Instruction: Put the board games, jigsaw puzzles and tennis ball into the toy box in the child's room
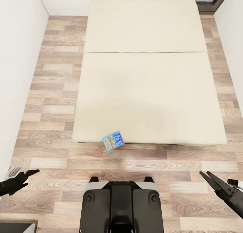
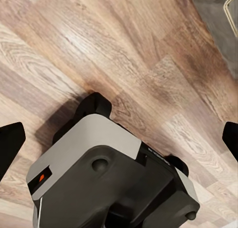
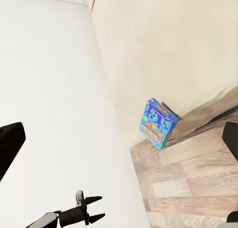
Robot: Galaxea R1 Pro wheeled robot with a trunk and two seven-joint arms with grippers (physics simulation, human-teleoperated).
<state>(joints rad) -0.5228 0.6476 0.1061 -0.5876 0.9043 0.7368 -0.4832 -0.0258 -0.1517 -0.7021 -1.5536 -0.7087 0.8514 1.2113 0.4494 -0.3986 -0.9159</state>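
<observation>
A small blue board game box (image 1: 113, 140) with a colourful print lies on the foot end of the cream bed (image 1: 145, 91). The right wrist view shows the same box (image 3: 158, 122) on top of the bed at its edge. My left gripper (image 1: 28, 178) hangs low at the left, open and empty, well short of the box. My right gripper (image 1: 206, 175) hangs low at the right, also open and empty. In each wrist view the dark fingertips (image 2: 11, 143) (image 3: 10, 143) sit far apart at the frame's edges.
White walls (image 1: 17, 57) close in the floor strips on both sides of the bed. A dark door frame (image 1: 212, 1) stands at the far right corner. My own base (image 1: 121, 206) (image 2: 109, 178) fills the near floor. A dark edge (image 1: 17, 226) shows at the near left.
</observation>
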